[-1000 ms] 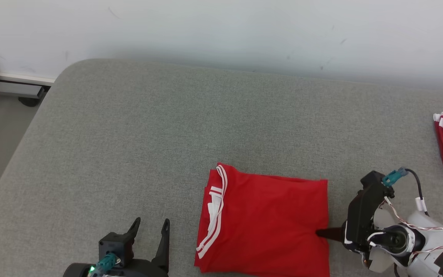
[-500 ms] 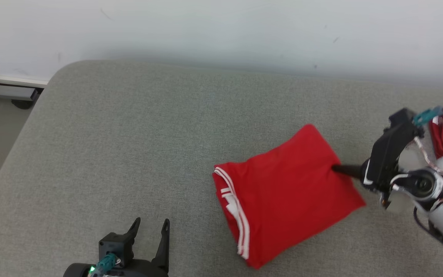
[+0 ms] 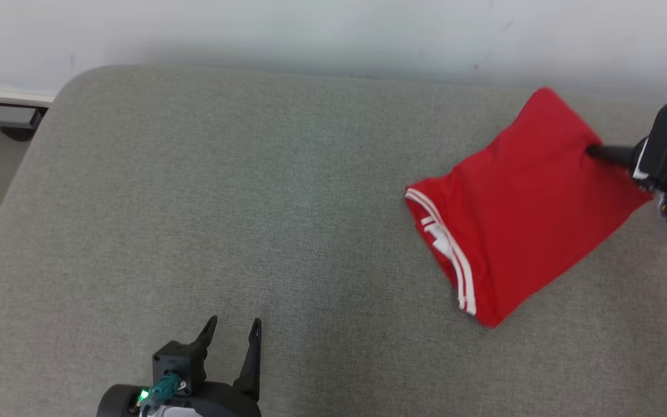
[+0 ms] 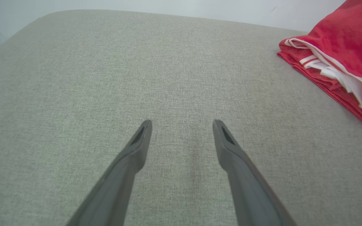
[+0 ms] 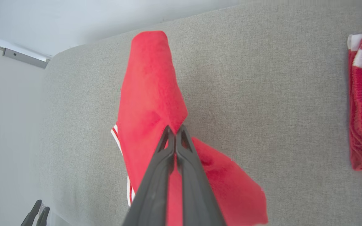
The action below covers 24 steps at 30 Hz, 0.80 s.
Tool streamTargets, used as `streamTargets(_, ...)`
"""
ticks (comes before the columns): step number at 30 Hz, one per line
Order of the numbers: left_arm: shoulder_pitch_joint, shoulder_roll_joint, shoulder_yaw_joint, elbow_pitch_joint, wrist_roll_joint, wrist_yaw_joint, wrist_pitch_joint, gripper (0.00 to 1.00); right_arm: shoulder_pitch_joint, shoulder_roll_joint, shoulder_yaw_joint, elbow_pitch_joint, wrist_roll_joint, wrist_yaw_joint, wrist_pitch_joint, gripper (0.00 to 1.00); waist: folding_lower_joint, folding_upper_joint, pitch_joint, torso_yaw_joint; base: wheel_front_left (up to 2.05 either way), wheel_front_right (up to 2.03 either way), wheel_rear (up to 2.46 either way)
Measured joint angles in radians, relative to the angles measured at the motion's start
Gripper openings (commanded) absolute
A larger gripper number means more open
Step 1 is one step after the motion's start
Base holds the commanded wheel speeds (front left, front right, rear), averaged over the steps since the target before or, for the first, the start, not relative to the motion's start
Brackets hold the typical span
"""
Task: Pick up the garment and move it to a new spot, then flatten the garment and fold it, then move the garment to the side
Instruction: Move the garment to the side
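One folded garment [image 3: 519,202]; R pincer [image 3: 591,152] grips edge

Three cameras over one grey woven-fabric cushioned surface [image 3: 194,202].
The head view looks steeply down from above. The left wrist view sits low and close, facing the pale wall [image 4: 168,6]. The right wrist view looks down from higher. All share the folded red white-striped garment [image 3: 519,202].

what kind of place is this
Likely an indoor room set up for folding practice: a wide grey upholstered surface against a bare white wall, with a red garment on it.
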Motion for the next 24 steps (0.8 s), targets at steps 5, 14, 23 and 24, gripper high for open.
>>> streamTargets(5,-0.009,-0.001,-0.003,-0.01,0.001,0.0,0.0,1.0,-0.049,-0.01,-0.009,0.027,-0.013,0.0,0.0,0.0,0.0,0.0,0.027,-0.018,0.0,0.0,0.0)
streamTargets(14,-0.049,-0.002,-0.008,-0.026,0.01,0.0,0.0,1.0,-0.134,-0.049,-0.029,0.08,-0.043,0.0,0.001,0.0,0.0001,0.0,0.08,-0.056,0.0,0.0,0.0)
streamTargets(23,-0.077,-0.002,-0.017,-0.025,0.02,0.0,0.002,1.0,-0.172,-0.101,-0.042,0.132,-0.067,0.0,0.005,0.0,-0.0001,0.0,0.113,-0.089,0.0,0.0,0.0)
streamTargets(24,-0.082,-0.003,-0.017,-0.026,0.022,0.0,0.001,1.0,-0.177,-0.11,-0.043,0.132,-0.072,0.0,0.005,0.0,-0.0001,0.0,0.116,-0.09,0.0,0.0,0.0)
